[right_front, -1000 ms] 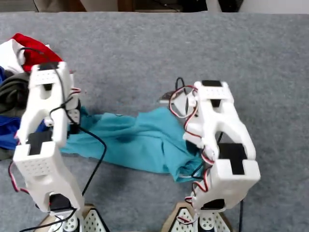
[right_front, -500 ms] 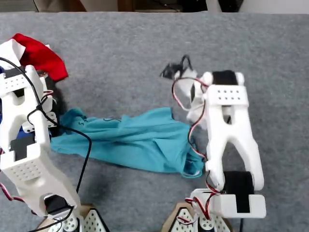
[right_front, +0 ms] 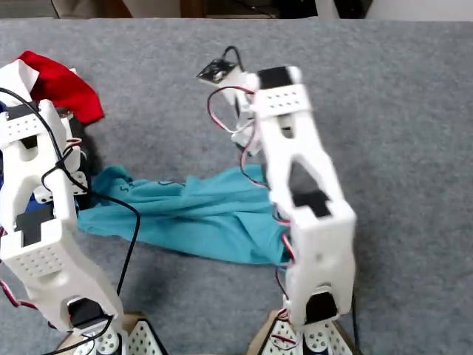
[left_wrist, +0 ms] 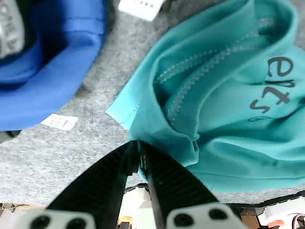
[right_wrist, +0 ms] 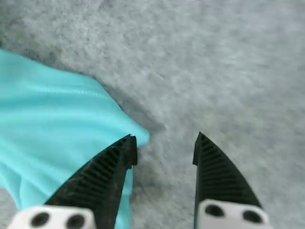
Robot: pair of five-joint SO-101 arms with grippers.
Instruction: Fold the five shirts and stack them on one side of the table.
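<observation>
Progress: basically nothing banked yet. No folded shirt and no stack anywhere on the table (right_front: pixel 399 111). The teal shirt (right_front: pixel 199 214) lies near-centre, stretched left to right but rumpled, with creases and a bunched collar end, so by my read it's being spread flat and the first fold hasn't begun. The rest sit in a loose heap at the far-left edge: red shirt (right_front: pixel 63 92) on top, white shirt (right_front: pixel 13 74) beside it, blue shirt (left_wrist: pixel 52 62) just left of the teal one's collar end, apart from it with bare table between. I can't pick out a fifth from here. So all the folds and the stacking are left to do. Left gripper (left_wrist: pixel 138 145): jaws pinched nearly together on the teal shirt's left end, with the tips nipping a fold of hem just below the collar; looks like a real grip, thin bite of cloth. Right gripper (right_wrist: pixel 165 143): jaws partly open, holding nothing, hovering at the shirt's far-right corner. One finger (right_wrist: pixel 107 164) sits over the teal corner, the other is over bare table; I can't tell whether either is touching down. My guess is that corner needs to be taken next so the two arms can pull the shirt taut; with a pinch that shallow on the left, slip is the risk.
</observation>
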